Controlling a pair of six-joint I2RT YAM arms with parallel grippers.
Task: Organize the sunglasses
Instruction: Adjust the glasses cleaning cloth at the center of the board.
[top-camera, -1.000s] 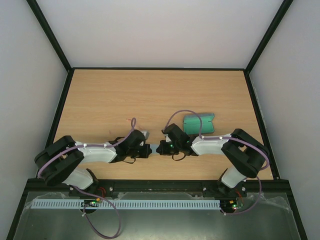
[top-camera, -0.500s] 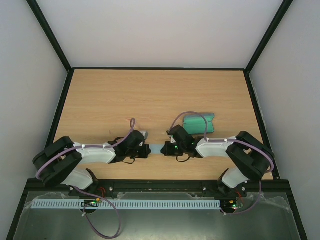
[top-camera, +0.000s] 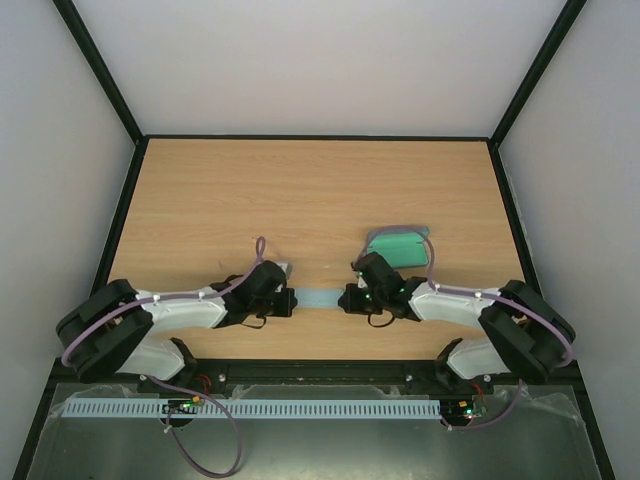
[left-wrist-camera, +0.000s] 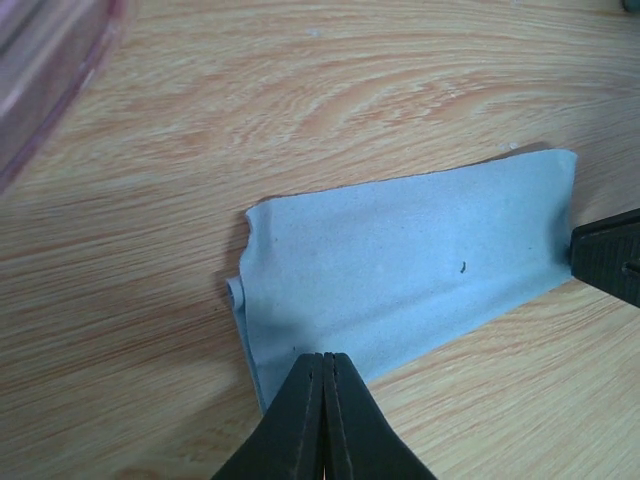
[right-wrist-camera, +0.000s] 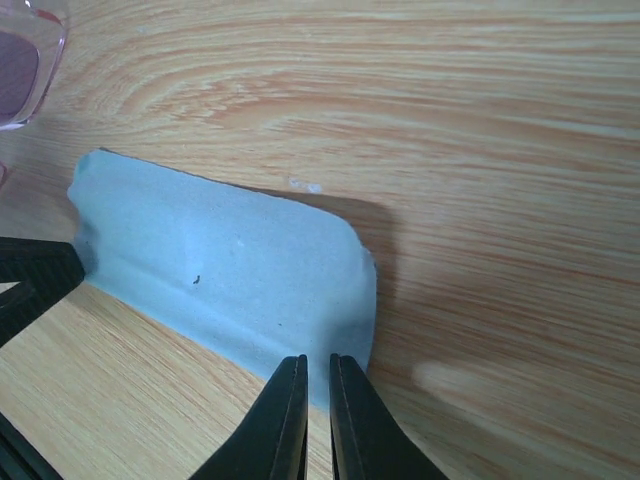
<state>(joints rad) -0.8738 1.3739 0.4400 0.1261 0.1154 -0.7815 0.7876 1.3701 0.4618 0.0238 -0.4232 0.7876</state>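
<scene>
Near the left gripper (left-wrist-camera: 325, 358) lie sunglasses (left-wrist-camera: 50, 60); between it and the right gripper (right-wrist-camera: 318, 362) lies cloth (left-wrist-camera: 400, 260).

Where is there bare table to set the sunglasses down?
Free: the far half of the table, from back rim to the case, and left of the sunglasses. Crowded: near middle, where left claw and right claw are at the cloth.

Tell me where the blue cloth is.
In the top view the blue cloth lies near the front middle of the table, flat between the left hand and the right hand, the right one open at its end; the green-lined case sits behind, to the right.
</scene>
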